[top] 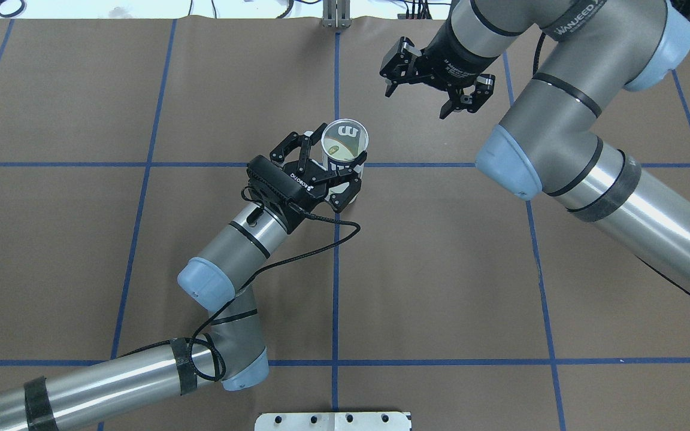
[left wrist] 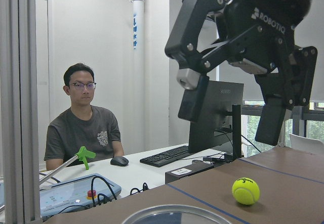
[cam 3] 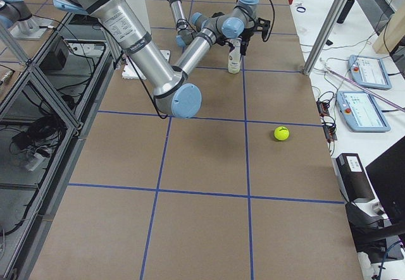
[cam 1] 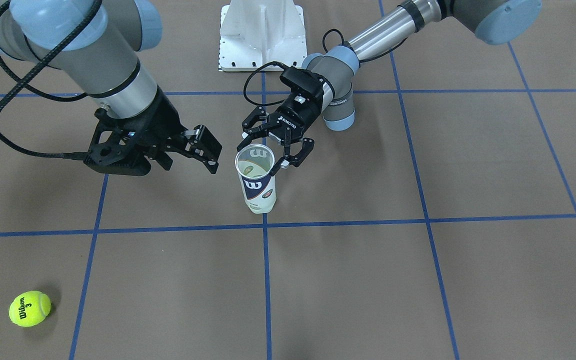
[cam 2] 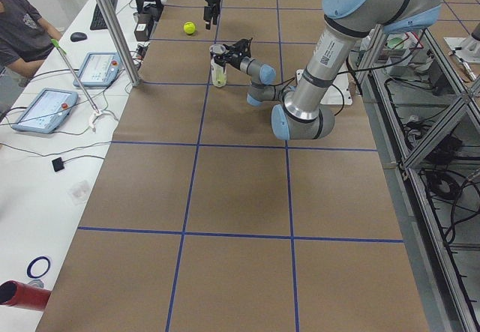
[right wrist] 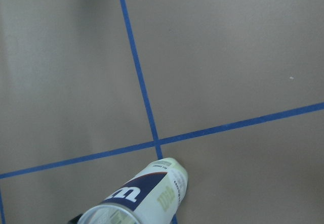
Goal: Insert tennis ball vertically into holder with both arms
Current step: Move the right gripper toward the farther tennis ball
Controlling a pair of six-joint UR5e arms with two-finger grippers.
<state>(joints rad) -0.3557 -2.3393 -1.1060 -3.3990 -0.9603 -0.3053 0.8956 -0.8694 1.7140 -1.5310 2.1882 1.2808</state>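
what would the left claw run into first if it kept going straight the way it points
The holder: it stands upright between the spread fingers of the left claw, so going on would likely bring the claw's palm against it almost at once. Whether the fingers touch it is unclear.

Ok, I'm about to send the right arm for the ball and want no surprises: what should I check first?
1. holder upright, mouth open: ok.
2. left gripper fingers on either side of the holder: ok.
3. Firm grip on it: cannot tell.
4. right gripper open and empty: ok.
5. tennis ball free on the table, nothing touching it: ok.
6. Room inside the holder: cannot tell, something greenish sits low in it.
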